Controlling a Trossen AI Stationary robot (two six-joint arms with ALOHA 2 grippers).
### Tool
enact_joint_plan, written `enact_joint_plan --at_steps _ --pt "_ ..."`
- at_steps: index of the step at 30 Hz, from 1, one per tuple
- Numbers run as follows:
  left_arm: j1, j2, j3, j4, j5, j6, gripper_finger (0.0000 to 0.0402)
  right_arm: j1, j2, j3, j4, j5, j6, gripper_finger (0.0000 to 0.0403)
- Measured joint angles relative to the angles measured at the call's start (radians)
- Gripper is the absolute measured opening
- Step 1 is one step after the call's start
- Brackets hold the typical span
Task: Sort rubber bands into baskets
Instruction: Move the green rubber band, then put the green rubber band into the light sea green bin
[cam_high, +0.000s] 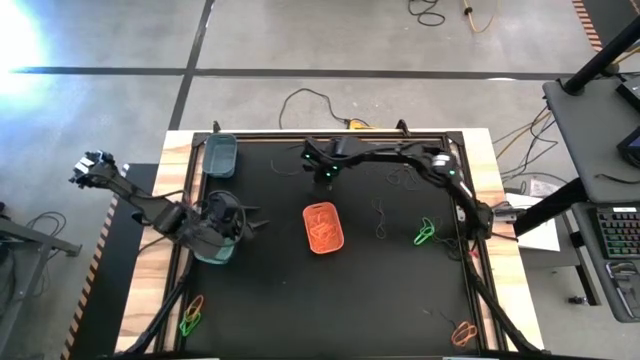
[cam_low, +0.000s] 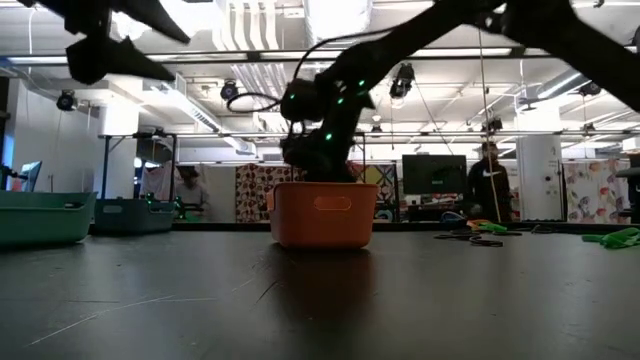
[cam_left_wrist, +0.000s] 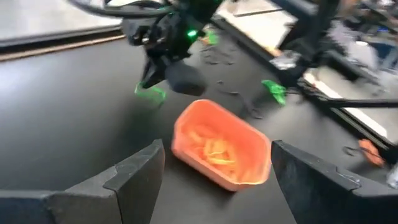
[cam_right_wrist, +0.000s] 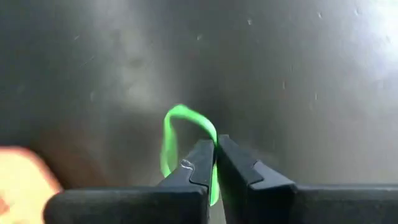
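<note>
My right gripper hangs over the far middle of the black mat, beyond the orange basket, shut on a bright green rubber band. The left wrist view shows that gripper with the green band below it. My left gripper stands open at the left, partly over the light teal basket, facing the orange basket, which holds orange bands. A dark teal basket stands at the far left. Loose green bands lie at the right. My right gripper pinches one strand of the green band between its two fingertips. The fingers slant downward from above. The rest of the loop stands out past the tips and curves in a rounded arch, off the mat.
Dark bands lie right of the orange basket. Orange bands lie at the near right corner, green and orange ones at the near left. People and desks show in the room beyond the table's far edge.
</note>
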Motion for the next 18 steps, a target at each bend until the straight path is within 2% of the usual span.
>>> enact_joint_plan --at_steps 5,10,14,18 --pt "0.117 0.000 -0.010 -0.087 0.123 -0.072 0.0277 -0.005 0.108 0.165 -0.076 -0.092 -0.007 0.0045" --pt "0.303 0.022 -0.017 -0.064 0.323 0.069 0.0277 -0.006 0.133 0.234 -0.127 -0.143 -0.032 0.0120" --pt "0.475 0.038 -0.048 0.059 0.467 0.239 0.0277 -0.007 0.057 0.213 -0.172 -0.143 -0.069 0.0173" --pt "0.629 0.083 -0.115 0.284 0.643 0.452 0.0277 -0.004 -0.094 0.144 -0.197 -0.143 -0.102 0.0209"
